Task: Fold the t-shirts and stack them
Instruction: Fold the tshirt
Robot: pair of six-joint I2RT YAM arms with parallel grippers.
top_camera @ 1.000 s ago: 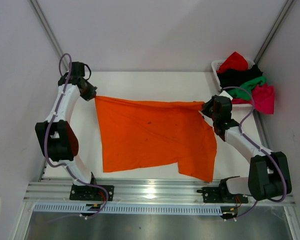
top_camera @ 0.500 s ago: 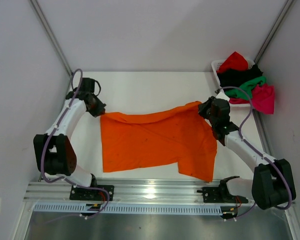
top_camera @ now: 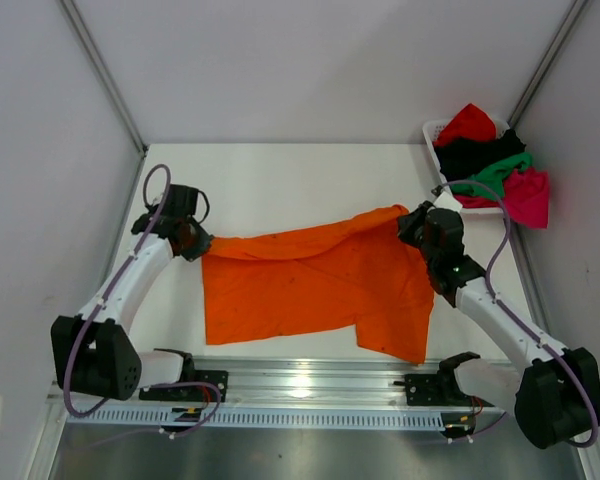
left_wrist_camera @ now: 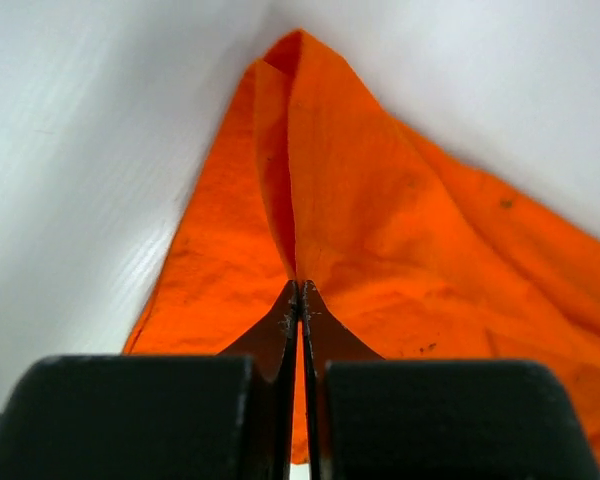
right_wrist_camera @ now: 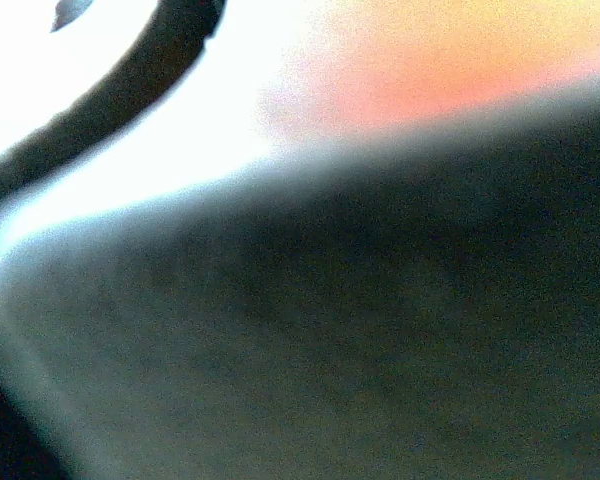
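Orange t-shirt (top_camera: 310, 285) lies spread mid-frame on the white table (top_camera: 280, 180), upper edge lifted. Left gripper (left_wrist_camera: 299, 290) pinches its upper-left corner; right gripper (top_camera: 412, 222) pinches the upper-right one. Other t-shirts (top_camera: 485, 165) fill the white basket (top_camera: 432, 130) at upper right.

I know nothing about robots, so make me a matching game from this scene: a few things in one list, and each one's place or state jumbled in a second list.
Things
1. orange shirt
2. red shirt
3. pink shirt
4. left end effector

Places or states
A. on top of the pile in the basket
B. pinched shut on a corner of cloth
C. spread wide across the table
D. hanging over the basket's near right side

Pairs: 1-C, 2-A, 3-D, 4-B
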